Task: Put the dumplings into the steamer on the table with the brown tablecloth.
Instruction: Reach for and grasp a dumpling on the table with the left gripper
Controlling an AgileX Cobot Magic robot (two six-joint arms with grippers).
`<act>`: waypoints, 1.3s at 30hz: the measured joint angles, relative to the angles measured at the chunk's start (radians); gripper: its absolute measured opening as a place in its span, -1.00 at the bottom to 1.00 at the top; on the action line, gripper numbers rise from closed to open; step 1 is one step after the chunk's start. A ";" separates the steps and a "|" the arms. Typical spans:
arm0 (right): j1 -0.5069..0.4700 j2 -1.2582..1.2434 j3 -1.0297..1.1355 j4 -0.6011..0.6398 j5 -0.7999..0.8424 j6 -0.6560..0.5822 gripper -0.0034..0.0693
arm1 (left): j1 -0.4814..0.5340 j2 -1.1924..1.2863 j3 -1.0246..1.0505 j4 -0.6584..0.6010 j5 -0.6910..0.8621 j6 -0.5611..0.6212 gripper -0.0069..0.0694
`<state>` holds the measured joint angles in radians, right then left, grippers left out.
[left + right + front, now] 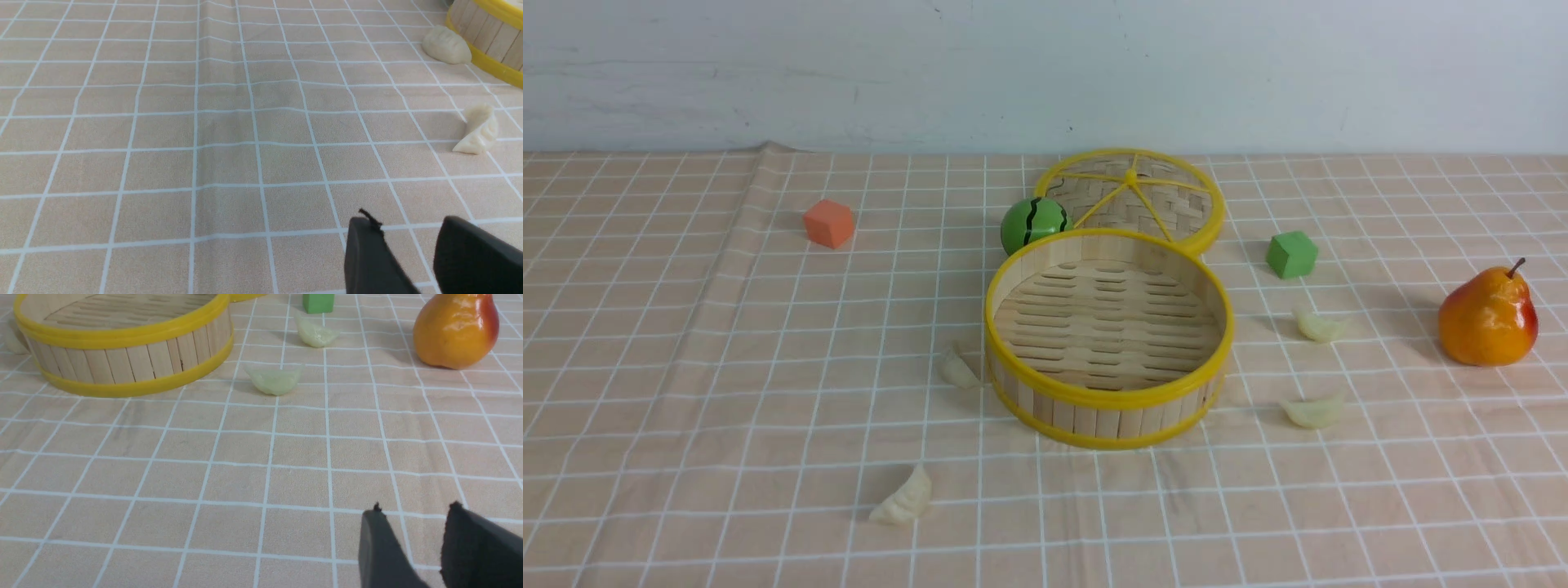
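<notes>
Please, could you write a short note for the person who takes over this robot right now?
Left gripper: jaws apart, holding nothing.
Right gripper: jaws apart, holding nothing.
Steamer: mid-table, nothing in it.
All four dumplings lie on the cloth: near-left dumpling close against the steamer's left wall, front-left dumpling nearer the robot, far-right dumpling and near-right dumpling to the steamer's right.
Done: nothing yet.
Left: put all four in the steamer.

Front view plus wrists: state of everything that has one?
steamer, uncovered, empty, upright
lid, off, lying behind the steamer
dumplings, all four on the tablecloth, outside the steamer
pear, standing upright
left gripper, open, empty
right gripper, open, empty
</notes>
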<state>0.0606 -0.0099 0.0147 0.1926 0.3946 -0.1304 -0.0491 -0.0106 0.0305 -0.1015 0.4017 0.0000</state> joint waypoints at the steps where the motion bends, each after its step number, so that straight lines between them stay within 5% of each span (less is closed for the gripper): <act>1: 0.000 0.000 0.000 0.000 0.000 0.000 -0.25 | 0.000 0.000 0.000 0.000 0.000 0.000 -0.19; 24: 0.000 0.000 0.000 0.000 0.000 0.000 -0.25 | 0.000 0.000 0.000 0.002 -0.024 0.000 -0.19; 39: 0.000 0.000 0.007 -0.104 -0.058 0.000 -0.25 | 0.000 0.000 0.001 -0.002 -0.506 0.000 -0.19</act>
<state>0.0606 -0.0099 0.0215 0.0888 0.3362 -0.1304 -0.0491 -0.0106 0.0313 -0.1033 -0.1039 0.0000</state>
